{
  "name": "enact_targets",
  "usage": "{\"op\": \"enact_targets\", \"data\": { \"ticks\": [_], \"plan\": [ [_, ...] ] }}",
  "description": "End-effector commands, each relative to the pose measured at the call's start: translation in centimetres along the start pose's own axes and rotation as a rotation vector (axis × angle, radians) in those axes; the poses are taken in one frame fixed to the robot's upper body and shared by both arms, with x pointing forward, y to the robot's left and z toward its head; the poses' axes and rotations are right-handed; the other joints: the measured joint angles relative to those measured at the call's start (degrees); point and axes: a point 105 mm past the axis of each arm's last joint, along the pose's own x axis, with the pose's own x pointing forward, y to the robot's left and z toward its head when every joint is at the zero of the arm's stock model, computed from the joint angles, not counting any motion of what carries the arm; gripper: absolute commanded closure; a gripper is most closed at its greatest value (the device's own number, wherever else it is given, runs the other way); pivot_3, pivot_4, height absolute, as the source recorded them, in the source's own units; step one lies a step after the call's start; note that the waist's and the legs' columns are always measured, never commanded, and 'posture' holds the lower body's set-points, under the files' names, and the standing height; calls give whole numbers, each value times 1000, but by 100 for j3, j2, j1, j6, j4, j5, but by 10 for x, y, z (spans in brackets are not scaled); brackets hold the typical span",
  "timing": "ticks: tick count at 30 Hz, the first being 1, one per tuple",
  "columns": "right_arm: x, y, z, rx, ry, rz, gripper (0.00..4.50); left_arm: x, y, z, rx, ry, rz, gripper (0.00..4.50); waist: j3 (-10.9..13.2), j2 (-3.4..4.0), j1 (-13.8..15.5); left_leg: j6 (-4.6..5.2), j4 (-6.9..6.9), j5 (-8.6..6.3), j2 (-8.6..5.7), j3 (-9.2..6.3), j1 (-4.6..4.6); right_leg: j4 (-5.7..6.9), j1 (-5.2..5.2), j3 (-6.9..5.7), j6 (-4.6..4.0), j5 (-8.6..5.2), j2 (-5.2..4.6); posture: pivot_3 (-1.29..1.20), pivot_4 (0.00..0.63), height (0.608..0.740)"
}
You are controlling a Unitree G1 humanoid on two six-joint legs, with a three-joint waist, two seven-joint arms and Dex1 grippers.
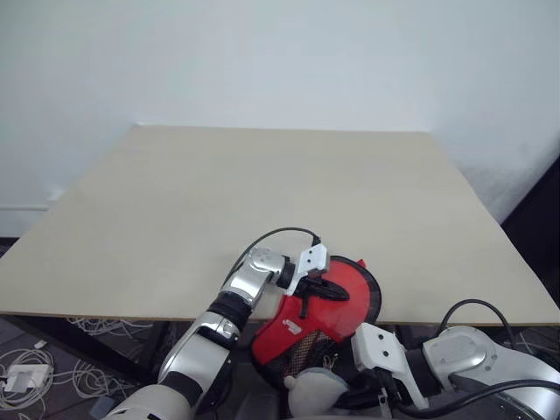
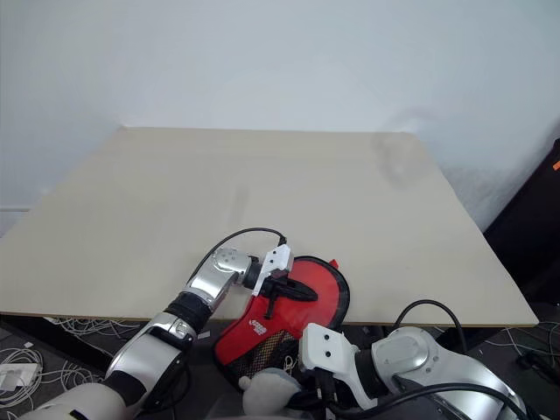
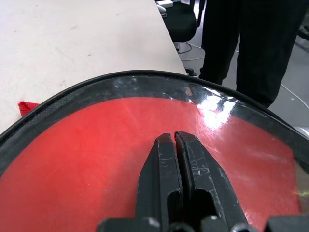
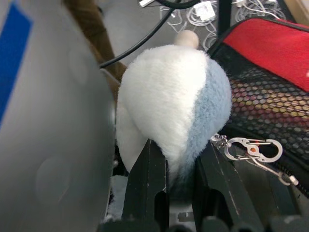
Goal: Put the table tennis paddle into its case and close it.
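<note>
The case [image 1: 319,319] – left jaws clenched on it; right wrist view: plush toy [image 4: 174,111] pinched.

The left gripper [image 2: 278,296] presses closed on the red case [image 2: 280,324], at six o'clock off the table [image 2: 262,210].

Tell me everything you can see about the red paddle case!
The case is paddle-shaped, soft, with black trim, a shiny clear cover over red, a white logo and black mesh lower down. It hangs off the table's near edge, tilted. The left claw is shut on its round part. A fluffy white-and-blue charm and metal clip dangle beside it.
</note>
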Motion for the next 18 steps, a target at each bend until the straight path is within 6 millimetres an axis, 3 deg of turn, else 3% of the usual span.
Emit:
{"op": "enact_targets", "data": {
  "ticks": [1,6,13,18],
  "plan": [
    [13,41,16,-47,-54,170,4302,9,-6,-19,-65,73,-39,4500,0,0,3,0,0,0,0,0,0,0,0,0,0,0,0,0,0,740],
    [14,44,12,-30,-39,176,4302,9,-2,-18,-55,85,-37,4500,0,0,2,0,2,0,0,1,0,1,0,-3,0,0,-6,0,0,740],
    [5,21,4,-12,-3,82,4302,9,2,-18,-47,76,-15,4500,1,-1,1,0,1,0,-1,1,0,0,0,-6,0,0,-9,0,0,740],
    [-18,0,3,-5,20,3,2761,9,6,-16,-44,55,29,4500,3,-4,1,0,-1,0,-2,0,1,0,0,-9,0,0,-18,0,0,740]
  ]
}}
